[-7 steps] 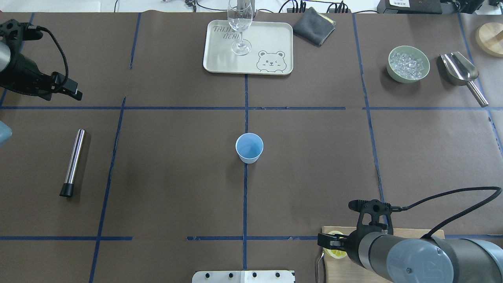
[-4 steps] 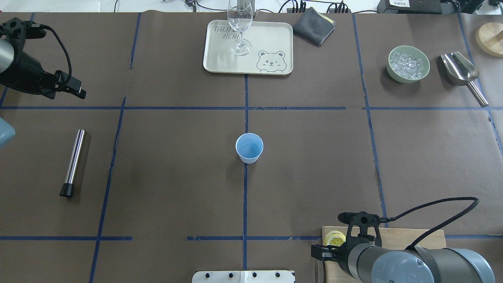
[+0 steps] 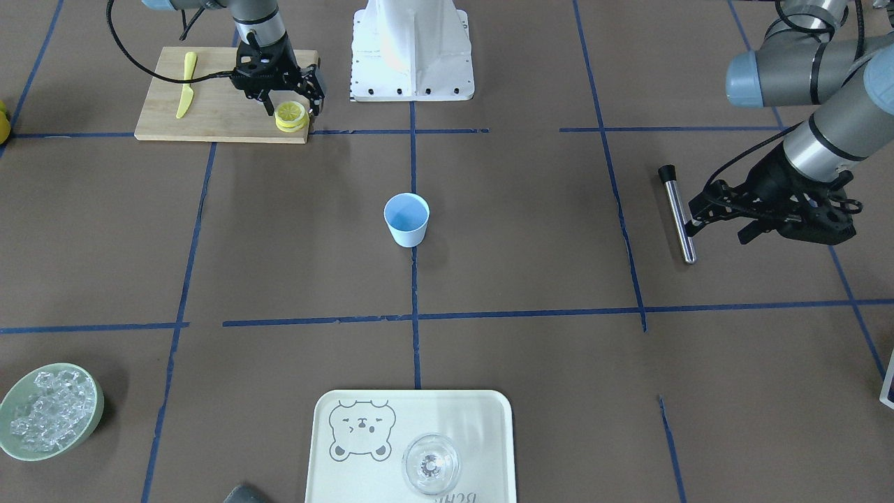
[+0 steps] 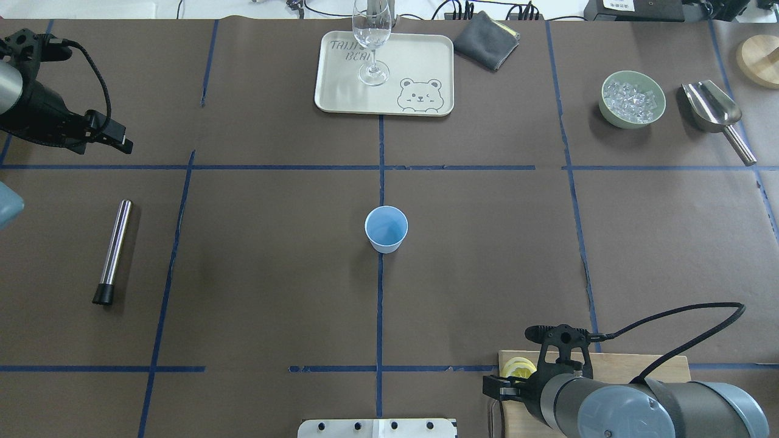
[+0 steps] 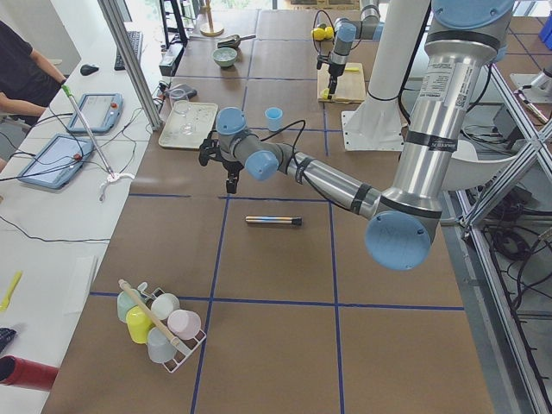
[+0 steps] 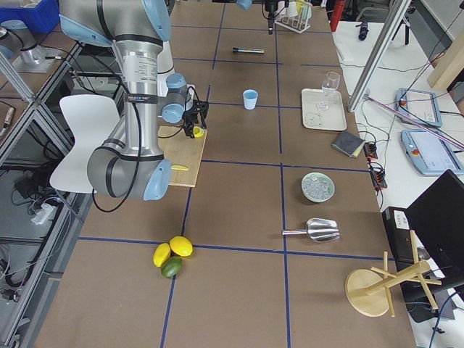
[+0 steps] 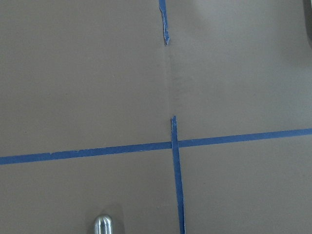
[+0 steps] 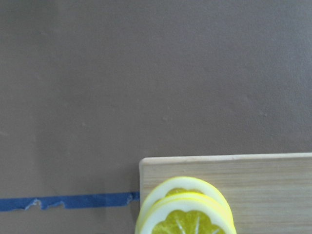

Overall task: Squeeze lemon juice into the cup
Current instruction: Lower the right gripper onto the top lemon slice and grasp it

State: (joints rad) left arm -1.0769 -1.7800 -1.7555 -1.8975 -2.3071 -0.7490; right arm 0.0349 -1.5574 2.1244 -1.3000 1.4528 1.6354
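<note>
The pale blue cup [image 3: 406, 218] [image 4: 386, 228] stands upright at the table's centre, on a blue tape line. A short stack of lemon slices [image 3: 291, 115] [image 4: 517, 368] [image 8: 185, 214] lies on the corner of a wooden cutting board [image 3: 216, 112]. My right gripper [image 3: 293, 105] [image 4: 502, 389] hangs open just above the stack, one finger on either side, with nothing held. Far from the cup, my left gripper [image 3: 716, 230] [image 4: 118, 140] hovers open and empty over the table beside a steel rod [image 3: 677, 213].
A yellow knife [image 3: 186, 93] lies on the board. At the far side sit a tray [image 4: 341, 91] with a clear glass [image 4: 372, 42], a grey cloth [image 4: 487, 39], a green bowl of ice [image 4: 632, 99] and a metal scoop [image 4: 712, 109].
My right gripper has barely moved and still hangs over the lemon slices. The left arm shifted slightly.
</note>
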